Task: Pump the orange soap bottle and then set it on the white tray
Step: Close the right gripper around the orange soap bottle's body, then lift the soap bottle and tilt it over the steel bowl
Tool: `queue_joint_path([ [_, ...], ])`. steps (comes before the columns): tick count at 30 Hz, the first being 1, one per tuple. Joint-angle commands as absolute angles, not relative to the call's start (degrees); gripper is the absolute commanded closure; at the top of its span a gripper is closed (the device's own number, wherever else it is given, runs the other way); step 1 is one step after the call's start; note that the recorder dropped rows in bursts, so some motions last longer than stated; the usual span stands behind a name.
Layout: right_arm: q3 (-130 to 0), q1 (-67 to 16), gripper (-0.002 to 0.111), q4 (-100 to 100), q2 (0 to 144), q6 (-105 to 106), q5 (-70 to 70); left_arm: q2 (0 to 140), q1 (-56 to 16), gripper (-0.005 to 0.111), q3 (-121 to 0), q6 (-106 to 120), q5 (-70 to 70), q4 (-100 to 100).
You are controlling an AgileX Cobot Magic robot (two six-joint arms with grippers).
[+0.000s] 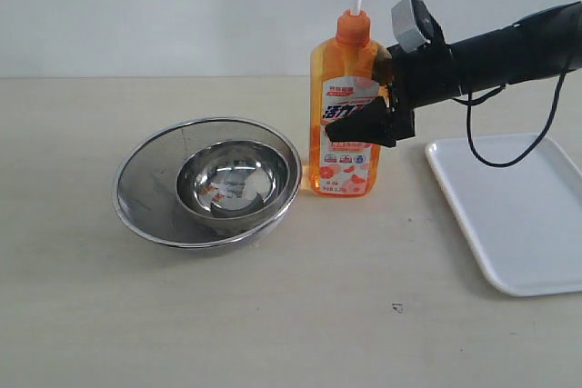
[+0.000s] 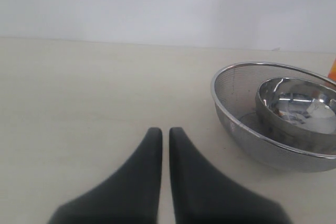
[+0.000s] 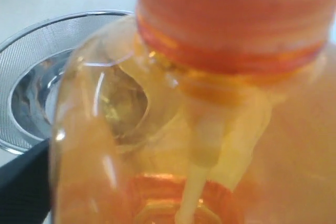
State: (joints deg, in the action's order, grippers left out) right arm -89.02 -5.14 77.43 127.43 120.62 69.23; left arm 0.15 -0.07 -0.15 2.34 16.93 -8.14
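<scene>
Beside the bowls (image 1: 150,179), the translucent orange soap bottle (image 1: 344,168) stands between right fingers (image 1: 371,124), grip unclear

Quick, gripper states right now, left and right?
Left gripper: shut, holding nothing.
Right gripper: jaws around the tall translucent orange plastic soap bottle; whether clamped cannot be told.

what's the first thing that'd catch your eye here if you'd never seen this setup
The tall orange soap bottle standing upright mid-table grabs the eye first, with the black right gripper reaching in from the right at label height. Left of the bottle a shiny steel bowl sits nested inside a wider mesh strainer, and the white tray lies at the right edge of the exterior view.
</scene>
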Motion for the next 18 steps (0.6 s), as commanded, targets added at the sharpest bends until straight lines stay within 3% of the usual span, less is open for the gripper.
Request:
queue_joint_path([
  [1, -89.38, -5.19, 0.073, 78.05, 126.61, 118.92, 69.96, 0.0, -0.35, 0.102, 0.0, 2.57, 16.93, -7.89],
  [3, -89.38, -5.19, 0.109, 78.05, 126.61, 118.39, 69.96, 0.0, -0.35, 0.102, 0.0, 2.57, 16.93, -7.89],
  [7, -89.38, -5.19, 0.1, 78.05, 126.61, 116.81, 69.6, 0.0, -0.35, 0.102, 0.0, 2.57, 16.93, -7.89],
  [18, -89.38, -5.19, 0.1, 78.05, 126.61, 116.81, 68.43, 0.0, -0.35, 0.102, 0.0, 2.57, 16.93, -7.89],
])
